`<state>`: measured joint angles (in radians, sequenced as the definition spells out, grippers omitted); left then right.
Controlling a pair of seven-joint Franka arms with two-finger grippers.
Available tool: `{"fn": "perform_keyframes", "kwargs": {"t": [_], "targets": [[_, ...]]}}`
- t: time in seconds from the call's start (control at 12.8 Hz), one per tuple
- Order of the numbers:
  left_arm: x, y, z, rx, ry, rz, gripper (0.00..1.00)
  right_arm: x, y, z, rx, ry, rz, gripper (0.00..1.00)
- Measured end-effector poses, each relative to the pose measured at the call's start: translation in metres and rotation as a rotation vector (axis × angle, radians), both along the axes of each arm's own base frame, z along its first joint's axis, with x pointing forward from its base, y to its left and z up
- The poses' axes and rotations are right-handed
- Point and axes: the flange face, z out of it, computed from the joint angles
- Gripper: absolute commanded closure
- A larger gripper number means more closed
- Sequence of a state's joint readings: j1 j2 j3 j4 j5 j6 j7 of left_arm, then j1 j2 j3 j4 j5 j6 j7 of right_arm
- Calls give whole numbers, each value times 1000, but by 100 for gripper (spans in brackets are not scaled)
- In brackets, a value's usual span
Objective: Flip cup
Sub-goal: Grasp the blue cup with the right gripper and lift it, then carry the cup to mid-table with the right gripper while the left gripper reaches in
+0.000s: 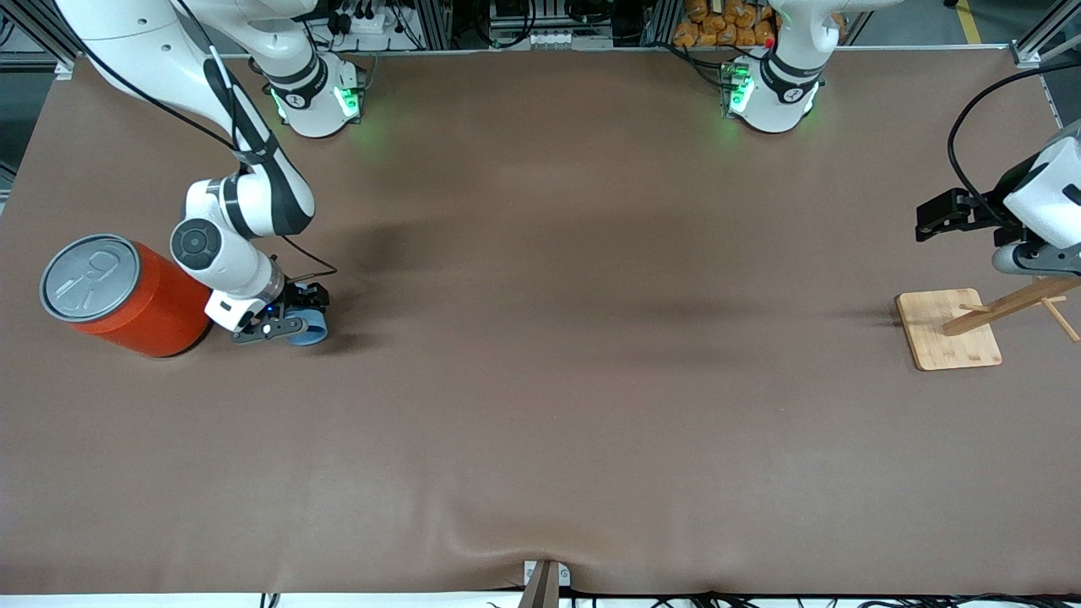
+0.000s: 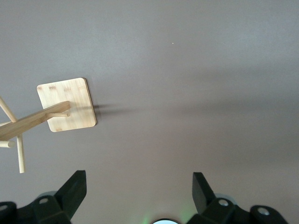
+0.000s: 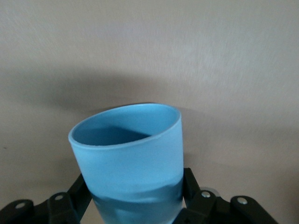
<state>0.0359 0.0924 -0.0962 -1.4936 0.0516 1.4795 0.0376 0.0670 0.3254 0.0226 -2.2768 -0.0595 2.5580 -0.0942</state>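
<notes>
Spreading across nearly the whole front view, the brown table mat (image 1: 540, 380) carries little: at the frame's middle left stands the large orange can (image 1: 127, 300) with its grey pull-tab lid facing up, and at the middle right a bamboo peg stand (image 1: 950, 329) rests on its square base, its post slanting toward the frame's right edge. Next in size come the arms. The right arm descends from the upper left of the frame and bends low beside the can, so that the right gripper (image 1: 291, 325) sits just above the mat with the cup (image 1: 308, 328) between its fingers; the can stands close by but apart from the cup. In the right wrist view the light-blue cup (image 3: 133, 163) fills the lower centre of the frame, tilted, its darker inside and rim turned away from the wrist, and the black fingers (image 3: 194, 193) press its lower wall from both sides, closed firmly on it. Gripping near the base rather than the rim probably leaves the wrist free to roll the cup over (the flip itself looks not yet finished). The left arm waits at the front view's right edge, the left gripper (image 2: 140, 186) hanging spread wide and empty above the mat near the peg stand (image 2: 65, 112), well clear of the work.
</notes>
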Motion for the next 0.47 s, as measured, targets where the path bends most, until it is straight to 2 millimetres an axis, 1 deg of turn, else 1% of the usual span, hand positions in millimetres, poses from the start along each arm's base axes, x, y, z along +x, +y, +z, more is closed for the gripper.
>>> {"fn": "perform_keyframes", "kwargs": {"t": [0.08,0.16,0.23,0.31,0.39,0.47], "targets": [[0,0,0,0,0,0,0,10,4,10,0,5,15,100],[0,0,0,0,0,0,0,23,14,26,2,8,36,100],[0,0,0,0,0,0,0,37,30,45,9,3,62,100],[0,0,0,0,1,0,0,50,53,67,19,-8,100,100],[0,0,0,0,1,0,0,62,82,89,31,-22,149,100],[0,0,-1,0,2,0,0,72,118,113,45,-35,204,100]]}}
